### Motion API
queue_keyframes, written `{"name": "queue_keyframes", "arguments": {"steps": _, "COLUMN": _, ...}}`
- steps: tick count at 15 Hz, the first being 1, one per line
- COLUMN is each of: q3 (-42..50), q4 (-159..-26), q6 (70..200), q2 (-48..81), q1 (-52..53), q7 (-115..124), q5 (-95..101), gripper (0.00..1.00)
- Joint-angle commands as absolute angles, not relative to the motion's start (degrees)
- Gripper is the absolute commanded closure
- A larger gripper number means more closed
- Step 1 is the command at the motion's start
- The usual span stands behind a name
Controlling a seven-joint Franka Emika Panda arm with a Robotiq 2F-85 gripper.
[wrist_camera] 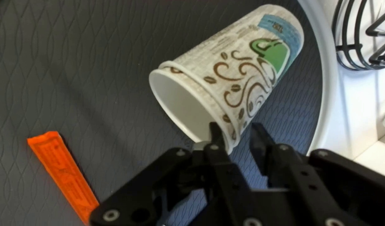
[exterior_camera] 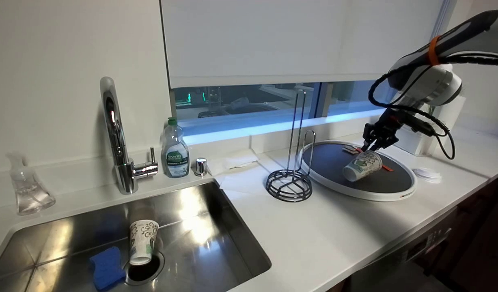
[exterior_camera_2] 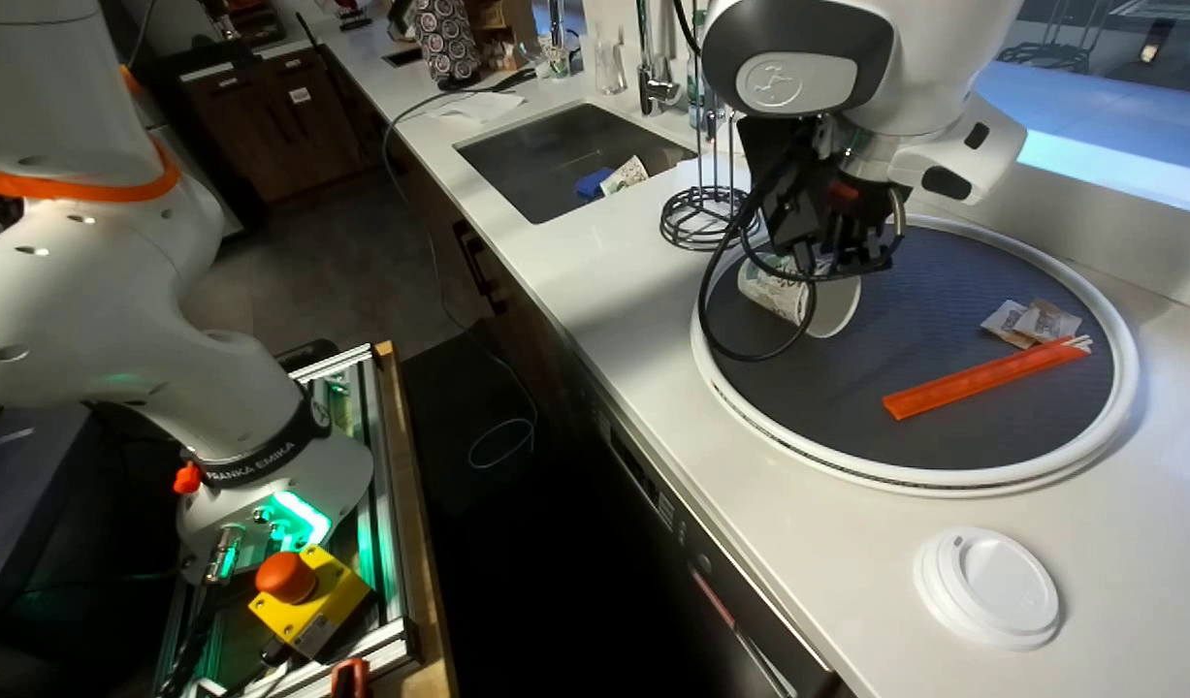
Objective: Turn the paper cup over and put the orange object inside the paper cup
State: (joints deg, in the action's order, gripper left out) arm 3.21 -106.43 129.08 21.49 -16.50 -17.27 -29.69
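- The white countertop (exterior_camera_2: 643, 359) is carrying a round dark tray (exterior_camera_2: 837, 422).
- On the tray, the paper cup (wrist_camera: 242, 70) is lying on its side.
- The gripper (wrist_camera: 236, 127) is standing with fingers narrowly parted, the rim between them.
- The orange object (exterior_camera_2: 982, 380) is lying apart, near two packets (exterior_camera_2: 1047, 320).

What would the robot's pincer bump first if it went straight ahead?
Probably the paper cup: its rim shows between the tips of the pincer. The dark tray lies beyond, but depth is hard to judge.
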Motion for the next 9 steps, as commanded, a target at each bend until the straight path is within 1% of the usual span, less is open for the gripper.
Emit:
{"name": "queue_keyframes", "arguments": {"steps": 1, "q3": 2.4, "q4": -106.1, "q6": 128.3, "q2": 21.0, "q1": -17.6, "q7": -19.1, "q5": -32.2, "gripper": 0.99}}
{"name": "queue_keyframes", "arguments": {"steps": 2, "q3": 2.4, "q4": -106.1, "q6": 128.2, "q2": 20.9, "q1": -17.6, "q7": -19.3, "q5": -32.4, "gripper": 1.0}}
{"name": "queue_keyframes", "arguments": {"steps": 3, "q3": 2.3, "q4": -106.1, "q6": 128.2, "q2": 20.7, "q1": -17.6, "q7": -19.4, "q5": -32.7, "gripper": 1.0}}
{"name": "queue_keyframes", "arguments": {"steps": 4, "q3": 2.3, "q4": -106.1, "q6": 128.3, "q2": 20.6, "q1": -17.6, "q7": -19.5, "q5": -32.9, "gripper": 0.98}}
{"name": "queue_keyframes", "arguments": {"steps": 6, "q3": 2.4, "q4": -106.3, "q6": 128.4, "q2": 20.0, "q1": -17.3, "q7": -19.5, "q5": -32.8, "gripper": 1.0}}
{"name": "queue_keyframes", "arguments": {"steps": 9, "q3": 2.5, "q4": -107.4, "q6": 129.7, "q2": 18.1, "q1": -16.6, "q7": -19.3, "q5": -32.0, "gripper": 0.99}}
